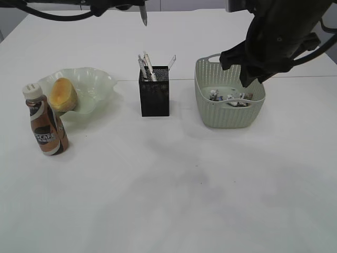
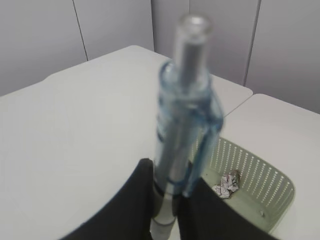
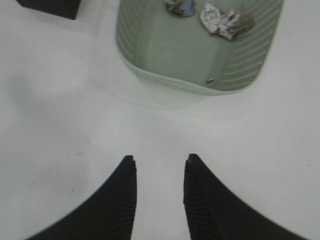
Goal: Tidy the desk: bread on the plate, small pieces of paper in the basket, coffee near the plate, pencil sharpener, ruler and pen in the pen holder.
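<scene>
Pinched a pen [image 2: 187, 115] upright in the left claw [image 2: 165, 200], high behind the pen holder [image 1: 155, 90]; right claw [image 3: 159, 195] spread, empty.

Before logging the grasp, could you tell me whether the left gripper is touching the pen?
Touching: the left wrist view shows the left gripper with its fingers pressed against the clear blue pen.

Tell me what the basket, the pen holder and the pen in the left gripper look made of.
Basket: matte grey-green plastic, judging by its moulded perforated walls.
Pen holder: black mesh, probably metal; fine see-through weave.
Pen: glossy clear bluish plastic barrel with a silvery core, clamped in the left gripper; blurred, so metal or plastic is unclear.
</scene>
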